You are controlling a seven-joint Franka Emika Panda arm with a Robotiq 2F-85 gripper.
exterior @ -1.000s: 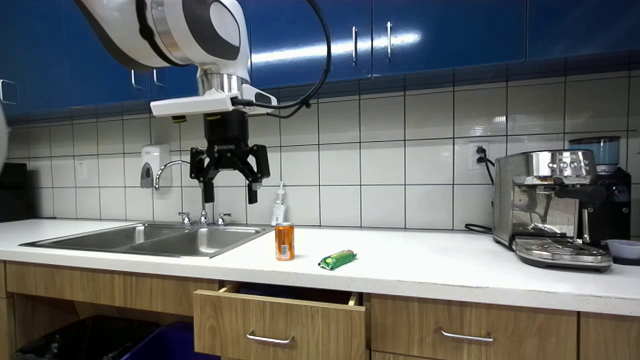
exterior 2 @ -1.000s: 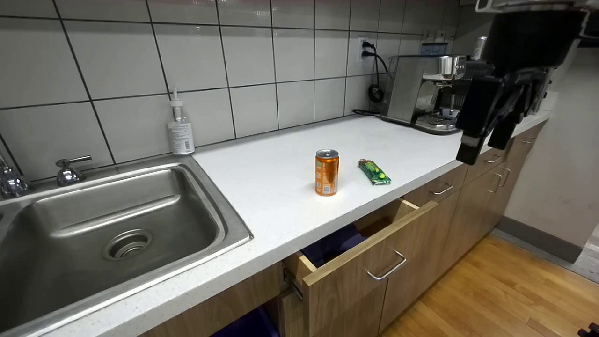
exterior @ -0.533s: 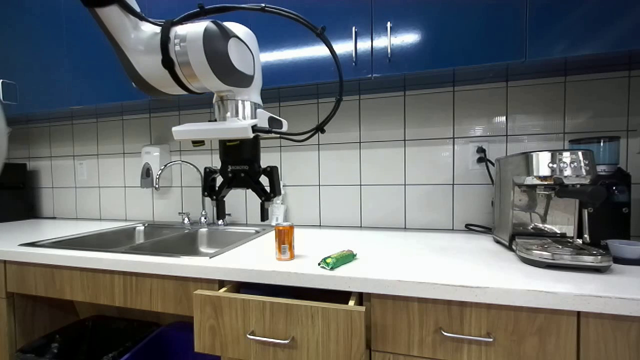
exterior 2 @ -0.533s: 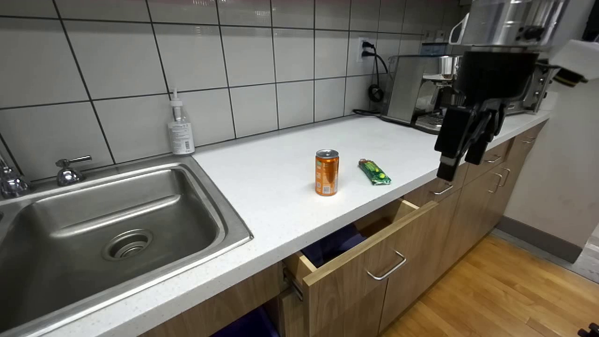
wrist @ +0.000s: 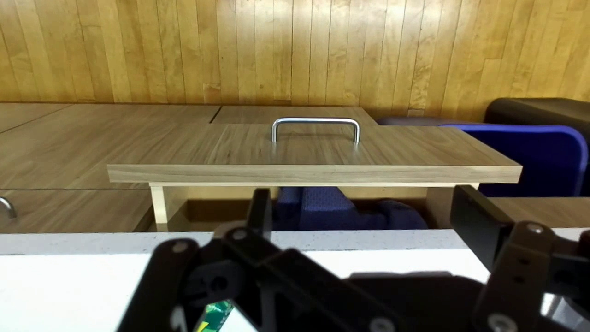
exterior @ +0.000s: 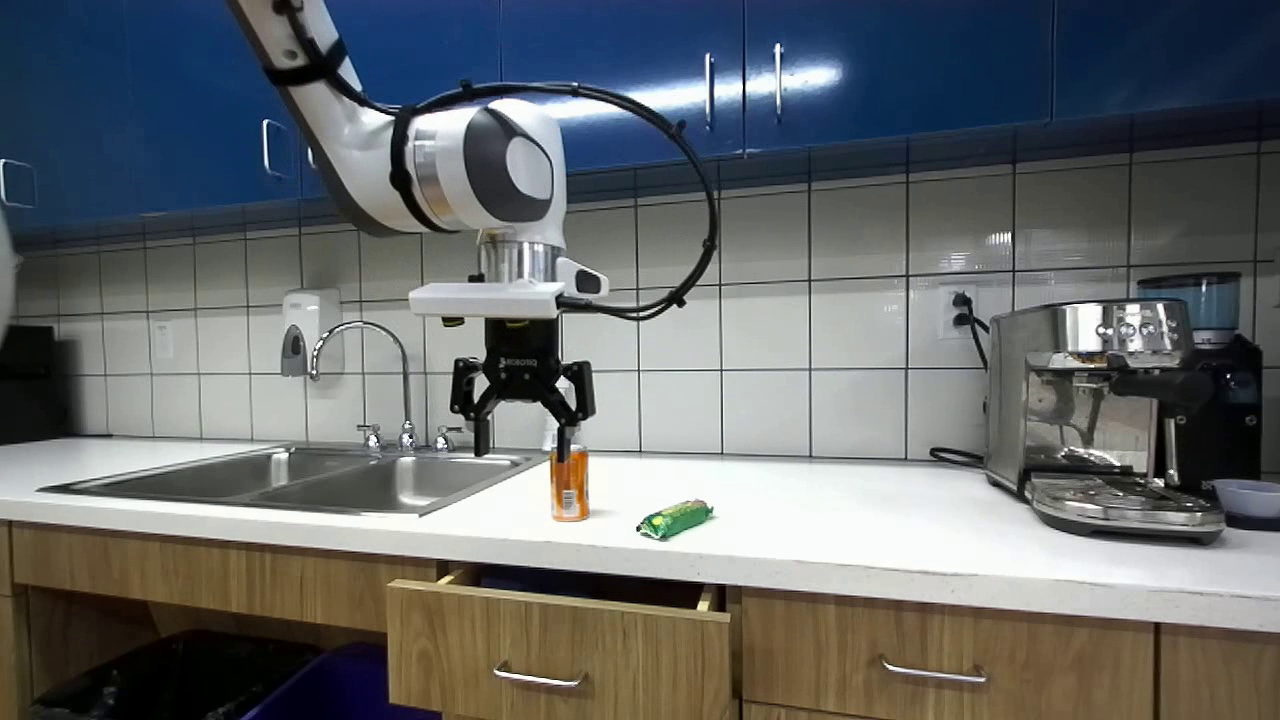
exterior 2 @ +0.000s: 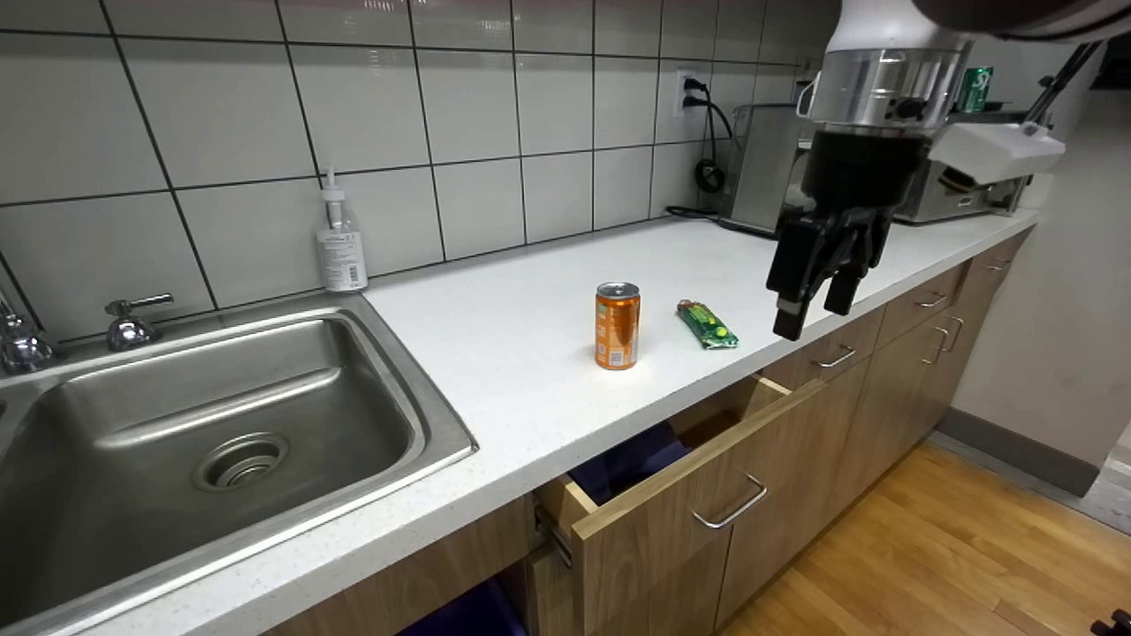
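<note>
My gripper [exterior: 523, 447] hangs pointing down with its jaws wide apart and nothing between them. An orange can [exterior 2: 617, 327] stands upright on the white counter; in an exterior view one finger overlaps the can's top, but the gripper [exterior 2: 815, 311] is clearly apart from it in an exterior view. Right of the can lies a small green packet [exterior 2: 707, 325], and a corner of this packet [wrist: 214, 318] shows in the wrist view. Beneath the counter a wooden drawer [wrist: 313, 174] is pulled out, with dark blue cloth [wrist: 345, 214] inside, seen between my fingers.
A steel sink [exterior 2: 424, 389] is set into the counter [exterior 2: 495, 389] beside the can. Behind it stands a soap bottle [exterior 2: 342, 247]. An espresso machine [exterior: 1090, 410] occupies the counter's far end. Blue cupboards [exterior: 900, 70] hang above; a blue bin [wrist: 530, 152] sits below.
The arm has come down and moved toward the can and packet, sideways in both exterior views. Its jaws have stayed open. Can, packet and drawer have not moved.
</note>
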